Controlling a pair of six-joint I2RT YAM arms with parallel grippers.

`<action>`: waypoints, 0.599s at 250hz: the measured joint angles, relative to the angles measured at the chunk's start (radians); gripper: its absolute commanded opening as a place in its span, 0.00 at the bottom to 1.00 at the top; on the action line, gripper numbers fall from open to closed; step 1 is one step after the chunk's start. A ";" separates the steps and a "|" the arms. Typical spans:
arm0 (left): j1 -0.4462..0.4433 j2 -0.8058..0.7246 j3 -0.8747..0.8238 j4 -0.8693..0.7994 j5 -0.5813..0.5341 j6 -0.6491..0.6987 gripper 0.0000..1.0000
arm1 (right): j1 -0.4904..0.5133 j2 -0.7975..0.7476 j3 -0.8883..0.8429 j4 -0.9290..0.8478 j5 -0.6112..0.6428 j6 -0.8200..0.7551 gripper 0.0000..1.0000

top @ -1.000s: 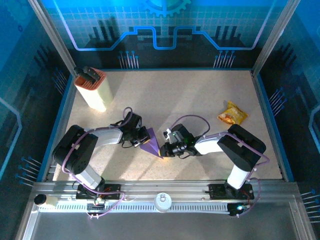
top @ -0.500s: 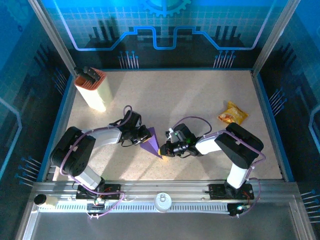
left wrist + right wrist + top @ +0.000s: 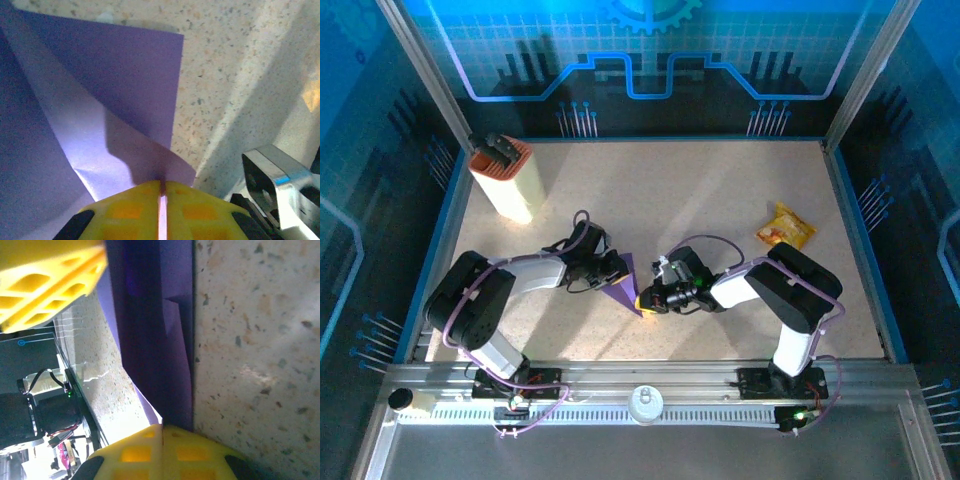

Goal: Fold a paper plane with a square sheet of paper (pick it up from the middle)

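The square sheet of paper (image 3: 624,288) is purple, creased and folded into a narrow pointed shape, held on the table between both arms. My left gripper (image 3: 613,272) is shut on its upper left edge; in the left wrist view the paper (image 3: 100,100) spreads out in folded layers from the thin slit between my yellow fingers (image 3: 125,210), at the left gripper (image 3: 162,184). My right gripper (image 3: 645,298) is shut on the lower right tip; in the right wrist view the paper (image 3: 160,340) runs up from the right gripper (image 3: 162,427).
A tall cream-and-orange box (image 3: 505,180) stands at the back left. A yellow-orange snack packet (image 3: 784,227) lies at the right. Blue walls (image 3: 860,240) fence the speckled table (image 3: 700,190). The left arm's yellow finger (image 3: 50,280) shows at the top left of the right wrist view.
The left gripper has moved a little to the right, toward the right gripper. The paper between them has kept nearly the same narrow pointed shape.
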State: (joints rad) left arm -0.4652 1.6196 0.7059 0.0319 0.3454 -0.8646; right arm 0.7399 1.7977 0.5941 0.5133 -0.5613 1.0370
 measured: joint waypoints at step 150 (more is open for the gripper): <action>-0.003 0.044 0.011 -0.019 -0.047 -0.002 0.11 | -0.002 0.002 -0.005 0.012 -0.001 0.010 0.00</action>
State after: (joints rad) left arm -0.4679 1.6638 0.7174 0.0132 0.2989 -0.8661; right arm 0.7383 1.7996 0.5888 0.5255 -0.5621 1.0470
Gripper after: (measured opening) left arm 0.108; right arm 0.063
